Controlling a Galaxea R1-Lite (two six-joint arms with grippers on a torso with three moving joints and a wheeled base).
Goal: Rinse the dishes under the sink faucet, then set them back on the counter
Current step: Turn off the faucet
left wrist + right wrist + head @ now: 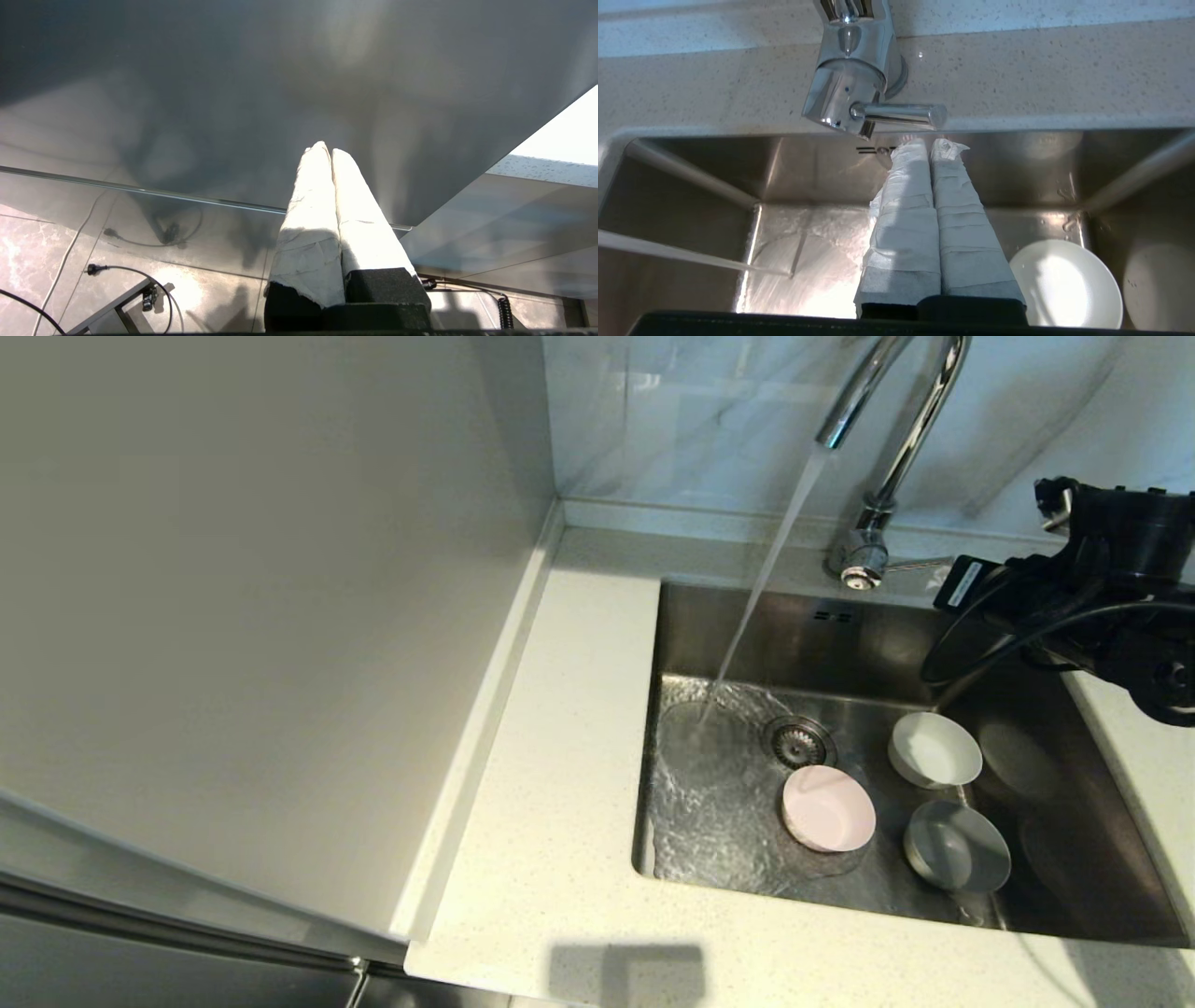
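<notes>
Right gripper [930, 142] over bowls [828, 808] in sink [1074, 887]

We see a glossy pale marble-look tile wall [709, 420] at the back, a plain matte grey cabinet side panel [252, 616] on the left, and below it a polished veined stone tile floor [32, 261] with loose black cables [135, 273], lit brightly from above.

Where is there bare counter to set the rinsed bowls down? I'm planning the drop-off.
The widest free patch is the counter between the sink and the grey side panel. A narrower strip runs along the sink's near edge. The back strip is crowded by the faucet and the shut right claw.
</notes>
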